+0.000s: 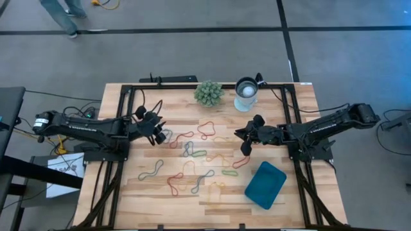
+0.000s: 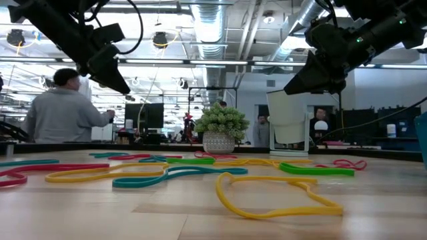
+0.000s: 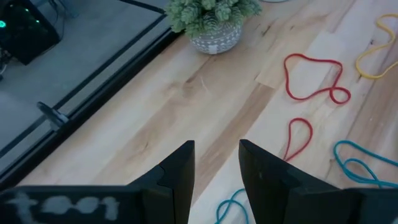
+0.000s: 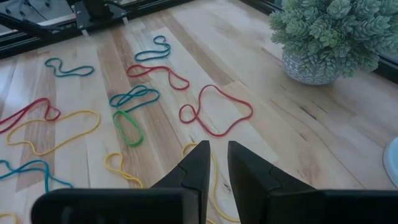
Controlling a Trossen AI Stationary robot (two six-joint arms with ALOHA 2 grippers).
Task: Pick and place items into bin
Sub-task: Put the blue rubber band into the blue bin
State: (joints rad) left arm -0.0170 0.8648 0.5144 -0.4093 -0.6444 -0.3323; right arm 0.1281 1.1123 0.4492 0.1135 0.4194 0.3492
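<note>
Bands (image 1: 192, 154): thin floppy loops in red, green, yellow, blue, scattered flat across mid desk (image 1: 160, 199), no common direction. Bin (image 1: 265, 185), shallow teal tray with rounded corners, sits near the desk's front right, long axis diagonal. Left gripper (image 1: 160, 133) and right gripper (image 1: 244, 142) hover above the bands, jaws slightly parted, nothing held.
</note>
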